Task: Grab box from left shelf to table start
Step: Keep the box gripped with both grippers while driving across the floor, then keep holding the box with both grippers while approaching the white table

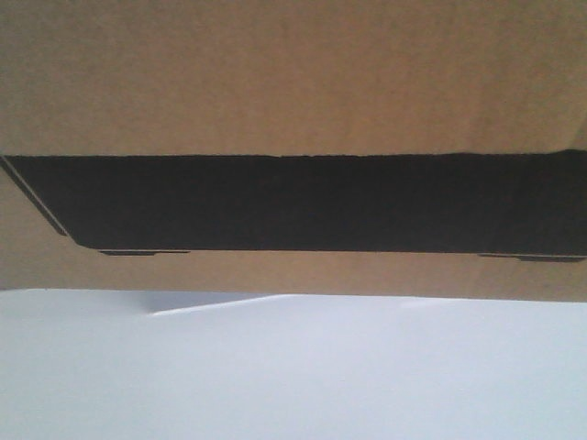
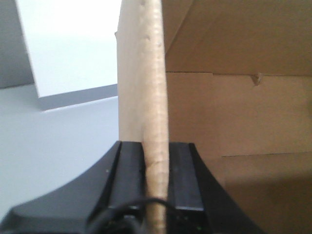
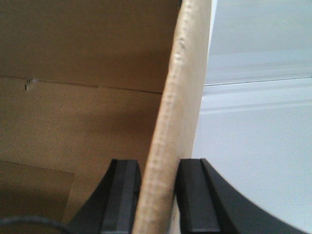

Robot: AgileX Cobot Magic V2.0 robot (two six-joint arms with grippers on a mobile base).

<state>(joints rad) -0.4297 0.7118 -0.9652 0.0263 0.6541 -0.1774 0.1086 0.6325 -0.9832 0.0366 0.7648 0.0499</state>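
Held up above the floor, the box fills the front view, its black panel facing the camera. The left gripper pinches one cardboard wall and the right gripper pinches another.

The pale floor of the room is seen across the lower part of the front view. Held up above it is a large brown corrugated cardboard box with a wide black printed panel. A small grey shadow is cast there.
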